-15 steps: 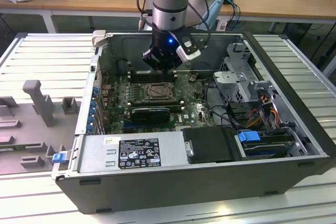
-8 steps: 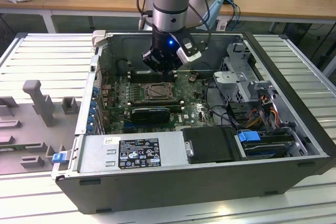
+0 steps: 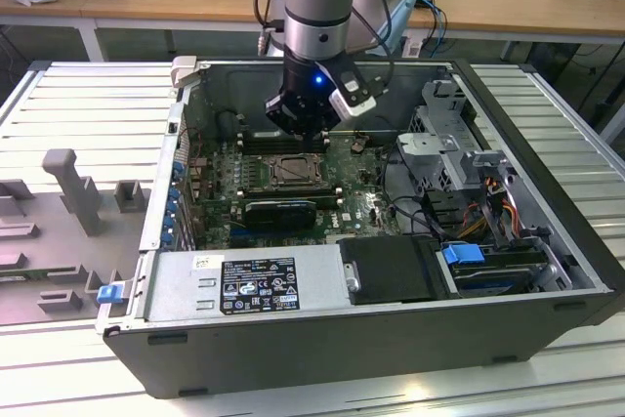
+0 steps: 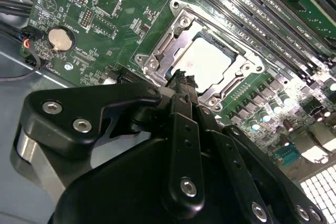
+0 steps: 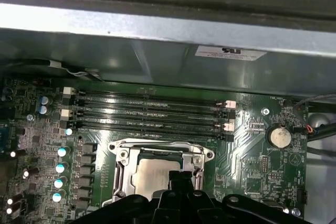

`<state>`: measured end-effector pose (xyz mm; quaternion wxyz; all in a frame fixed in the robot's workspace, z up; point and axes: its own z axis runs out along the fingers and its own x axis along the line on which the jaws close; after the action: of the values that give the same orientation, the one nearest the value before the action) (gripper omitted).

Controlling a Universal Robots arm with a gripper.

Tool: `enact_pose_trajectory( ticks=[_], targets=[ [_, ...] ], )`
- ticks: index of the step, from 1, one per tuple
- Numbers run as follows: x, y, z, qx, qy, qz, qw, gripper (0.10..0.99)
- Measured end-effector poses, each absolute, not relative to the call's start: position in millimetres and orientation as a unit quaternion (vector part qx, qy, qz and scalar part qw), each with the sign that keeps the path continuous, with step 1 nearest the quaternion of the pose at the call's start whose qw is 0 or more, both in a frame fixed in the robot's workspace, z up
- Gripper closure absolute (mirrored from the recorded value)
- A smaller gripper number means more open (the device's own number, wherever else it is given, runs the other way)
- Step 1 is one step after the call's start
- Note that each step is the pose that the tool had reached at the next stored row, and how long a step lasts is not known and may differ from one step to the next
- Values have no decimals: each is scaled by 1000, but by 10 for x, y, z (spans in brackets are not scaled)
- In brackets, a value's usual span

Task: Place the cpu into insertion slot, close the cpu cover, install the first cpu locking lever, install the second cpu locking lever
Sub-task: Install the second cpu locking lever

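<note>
The cpu (image 4: 210, 59) (image 5: 152, 174) lies flat in the insertion slot (image 3: 290, 171) on the green motherboard, its pale silver face showing. The cpu cover (image 4: 173, 30) (image 5: 126, 153), a silvery frame, lies down around the chip, which shows through its window. My gripper (image 4: 181, 80) (image 5: 181, 178) (image 3: 301, 127) hangs just above the socket's edge, black fingers drawn together into one narrow tip with nothing between them. The tip overlaps one edge of the cover in both wrist views. I cannot make out how the locking levers stand.
Long black memory slots (image 5: 147, 111) (image 4: 252, 9) run beside the socket toward the grey case wall (image 5: 157, 35). A coin battery (image 4: 59, 38) (image 5: 279, 136) sits on the board. A black card (image 3: 281, 210), drive cage (image 3: 444, 134) and cables (image 3: 410, 202) crowd the case.
</note>
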<state>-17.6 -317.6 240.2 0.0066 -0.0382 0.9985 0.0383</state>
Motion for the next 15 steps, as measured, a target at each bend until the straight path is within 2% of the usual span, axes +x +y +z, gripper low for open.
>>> enact_pose_trajectory(
  ticks=[15],
  targets=[
    [-176, -3268, 2489, -38, 999, 38, 7, 980]
  ],
)
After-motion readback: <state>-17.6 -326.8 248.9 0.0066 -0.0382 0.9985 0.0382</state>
